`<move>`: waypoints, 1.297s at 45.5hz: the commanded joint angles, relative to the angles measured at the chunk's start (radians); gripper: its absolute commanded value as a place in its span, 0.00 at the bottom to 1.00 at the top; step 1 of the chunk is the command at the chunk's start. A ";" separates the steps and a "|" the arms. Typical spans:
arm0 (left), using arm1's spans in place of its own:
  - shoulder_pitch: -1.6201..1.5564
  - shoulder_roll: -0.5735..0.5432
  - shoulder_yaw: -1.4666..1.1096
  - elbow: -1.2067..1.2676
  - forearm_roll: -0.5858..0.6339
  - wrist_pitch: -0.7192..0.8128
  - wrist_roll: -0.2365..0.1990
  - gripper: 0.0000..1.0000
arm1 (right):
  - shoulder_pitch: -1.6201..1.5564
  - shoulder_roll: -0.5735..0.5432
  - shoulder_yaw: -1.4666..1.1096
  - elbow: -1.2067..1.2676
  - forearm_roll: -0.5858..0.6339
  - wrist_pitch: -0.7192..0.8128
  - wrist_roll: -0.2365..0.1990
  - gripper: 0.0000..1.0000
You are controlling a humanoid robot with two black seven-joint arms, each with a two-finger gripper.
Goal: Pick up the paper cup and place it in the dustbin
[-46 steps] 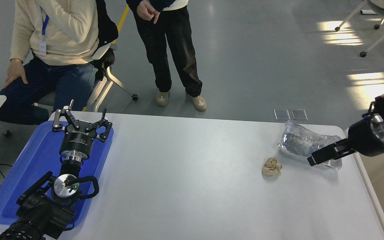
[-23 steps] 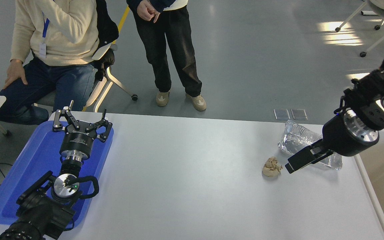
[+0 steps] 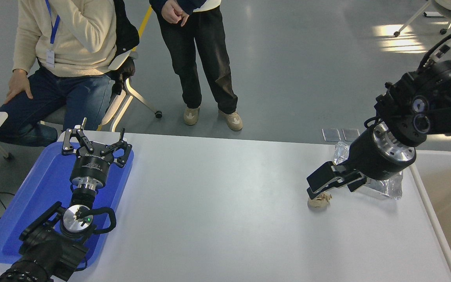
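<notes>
Hovering over paper wad (image 3: 319, 201): right tool (image 3: 316, 188), spread; foil bag (image 3: 386, 184) behind; left tool (image 3: 95, 144) spread.

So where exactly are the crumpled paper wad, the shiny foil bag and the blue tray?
crumpled tan paper wad (image 3: 318, 202): head view, on its lower middle, below the right arm's fingers.
silver foil bag (image 3: 389, 186): head view, on its middle right.
blue tray (image 3: 37, 192): head view, on the white table, left part.
</notes>
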 commanded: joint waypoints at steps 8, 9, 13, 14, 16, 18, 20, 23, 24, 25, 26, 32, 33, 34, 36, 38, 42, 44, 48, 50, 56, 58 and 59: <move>0.000 0.001 -0.001 0.000 0.002 0.000 0.002 1.00 | 0.014 0.085 -0.036 -0.001 0.108 -0.003 -0.045 1.00; 0.000 0.000 -0.001 0.000 0.002 0.000 0.002 1.00 | 0.016 0.090 -0.036 -0.001 0.117 -0.003 -0.048 1.00; 0.000 0.002 -0.001 0.000 0.002 0.000 0.002 1.00 | 0.014 0.101 -0.038 -0.001 0.150 -0.004 -0.059 1.00; 0.000 0.002 -0.003 0.000 0.002 0.000 0.002 1.00 | 0.014 0.101 -0.038 -0.001 0.156 -0.004 -0.060 1.00; 0.000 0.002 -0.003 0.000 0.002 0.000 0.002 1.00 | 0.016 0.101 -0.038 -0.001 0.165 -0.003 -0.062 1.00; 0.001 0.002 -0.003 0.000 0.002 0.000 0.002 1.00 | 0.016 0.102 -0.038 -0.001 0.173 -0.001 -0.062 1.00; 0.001 0.002 -0.003 0.000 0.002 0.000 0.002 1.00 | 0.016 0.108 -0.038 -0.001 0.185 0.000 -0.062 1.00; 0.000 0.002 -0.003 0.000 0.004 0.000 0.002 1.00 | 0.016 0.130 -0.036 0.001 0.219 0.002 -0.062 1.00; 0.000 0.002 -0.003 0.000 0.002 0.000 0.002 1.00 | 0.017 0.134 -0.036 0.001 0.228 0.002 -0.062 1.00; 0.000 0.002 -0.003 0.000 0.002 0.000 0.002 1.00 | 0.017 0.136 -0.036 0.001 0.237 0.002 -0.062 1.00; 0.001 0.002 -0.003 0.000 0.002 0.000 0.002 1.00 | 0.020 0.138 -0.035 0.001 0.243 0.002 -0.062 1.00; 0.000 0.002 -0.003 0.000 0.002 0.000 0.002 1.00 | 0.039 0.136 -0.035 0.002 0.251 0.003 -0.060 1.00; 0.000 0.002 -0.003 0.000 0.002 0.000 0.002 1.00 | 0.040 0.136 -0.036 0.002 0.251 0.007 -0.060 1.00; 0.000 0.002 -0.003 0.000 0.002 0.000 0.002 1.00 | 0.043 0.136 -0.038 0.002 0.251 0.008 -0.060 1.00; 0.000 0.002 -0.003 0.000 0.002 0.000 0.002 1.00 | 0.050 0.135 -0.041 0.004 0.251 0.014 -0.060 1.00; 0.000 0.002 -0.003 0.000 0.002 0.000 0.002 1.00 | 0.050 0.135 -0.042 0.006 0.251 0.016 -0.060 1.00; 0.000 0.002 -0.003 0.000 0.002 0.000 0.002 1.00 | 0.053 0.133 -0.047 0.006 0.252 0.020 -0.057 1.00; 0.000 0.002 -0.003 0.000 0.002 0.000 0.002 1.00 | 0.053 0.133 -0.048 0.006 0.252 0.022 -0.056 1.00; 0.000 0.002 -0.003 0.000 0.002 0.000 0.002 1.00 | 0.059 0.130 -0.054 0.009 0.252 0.031 -0.051 1.00; 0.000 0.002 -0.003 0.000 0.002 0.000 0.002 1.00 | 0.063 0.128 -0.059 0.013 0.251 0.042 -0.046 1.00; 0.000 0.002 -0.003 0.000 0.002 0.000 0.002 1.00 | 0.068 0.118 -0.062 0.016 0.251 0.054 -0.046 1.00; 0.000 0.002 -0.003 0.000 0.004 0.000 0.002 1.00 | 0.069 0.118 -0.062 0.016 0.249 0.057 -0.046 1.00; 0.000 0.002 -0.003 0.000 0.002 0.000 0.002 1.00 | 0.073 0.118 -0.062 0.016 0.249 0.060 -0.046 1.00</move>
